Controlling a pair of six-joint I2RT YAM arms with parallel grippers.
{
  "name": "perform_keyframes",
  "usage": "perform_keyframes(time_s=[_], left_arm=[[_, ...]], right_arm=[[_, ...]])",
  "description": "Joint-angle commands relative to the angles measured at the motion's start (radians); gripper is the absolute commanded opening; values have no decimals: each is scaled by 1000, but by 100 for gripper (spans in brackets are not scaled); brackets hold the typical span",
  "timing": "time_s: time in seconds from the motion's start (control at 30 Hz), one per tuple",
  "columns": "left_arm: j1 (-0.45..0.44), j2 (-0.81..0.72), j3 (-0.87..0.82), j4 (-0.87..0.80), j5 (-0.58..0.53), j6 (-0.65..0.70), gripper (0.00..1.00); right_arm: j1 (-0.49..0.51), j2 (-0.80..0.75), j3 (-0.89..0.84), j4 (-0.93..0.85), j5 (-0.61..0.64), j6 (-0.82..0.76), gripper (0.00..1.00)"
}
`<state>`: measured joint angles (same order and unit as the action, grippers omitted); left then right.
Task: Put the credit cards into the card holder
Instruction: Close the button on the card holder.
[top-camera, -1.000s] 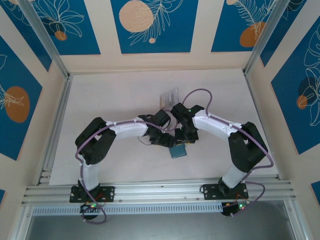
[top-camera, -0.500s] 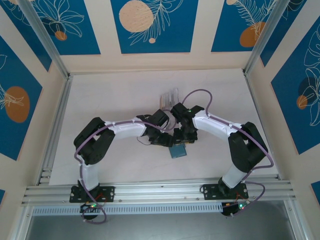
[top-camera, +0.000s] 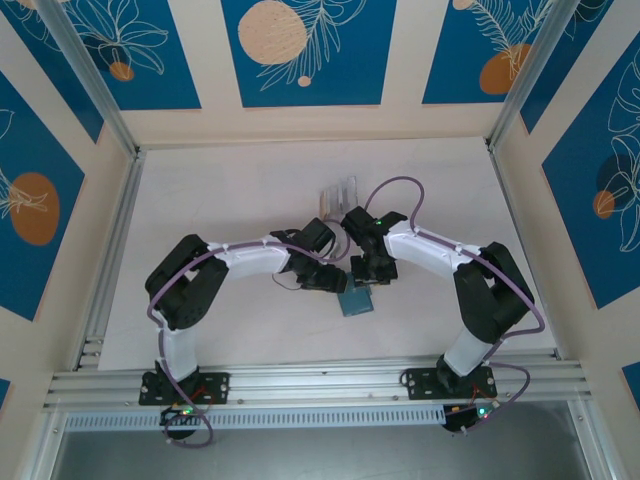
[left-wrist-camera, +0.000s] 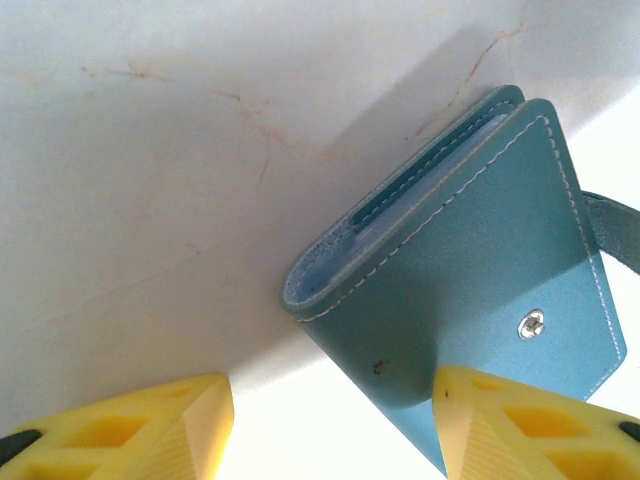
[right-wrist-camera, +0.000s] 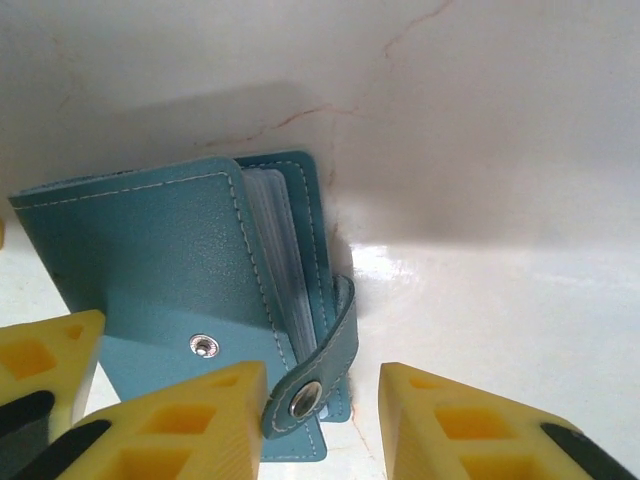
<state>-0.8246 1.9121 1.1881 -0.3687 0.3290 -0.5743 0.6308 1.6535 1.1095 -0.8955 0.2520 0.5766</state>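
lying folded on the white bench (left-wrist-camera: 150, 150), the slate-teal leather card holder (left-wrist-camera: 470, 270) is framed by two spread hands. why?
— left hand (left-wrist-camera: 330, 390) likely braces it; right hand (right-wrist-camera: 322, 385) straddles its unsnapped strap (right-wrist-camera: 340, 330), probably to open it.

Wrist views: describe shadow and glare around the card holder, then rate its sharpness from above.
Left wrist: card holder sharp, soft shadow on the table behind it, near surface blown out white. Right wrist: shadow beyond the card holder, glare beside its strap. Top external: evenly lit, card holder tiny and without detail.
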Motion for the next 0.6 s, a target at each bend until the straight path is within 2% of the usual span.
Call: perform_keyframes(time_s=[0.0,0.33,0.57], left_arm=[[-4,59,-25,41,11,1,57],[-4,93,5,17,-2,21,56],[-4,99,4,20,0,19,56]], right_arm=[[-5,5,-13,-34,23,10,32],[-23,-52,-6,-65,17,-2,16],[-28,-57,-7,-66,-14,-11,16]])
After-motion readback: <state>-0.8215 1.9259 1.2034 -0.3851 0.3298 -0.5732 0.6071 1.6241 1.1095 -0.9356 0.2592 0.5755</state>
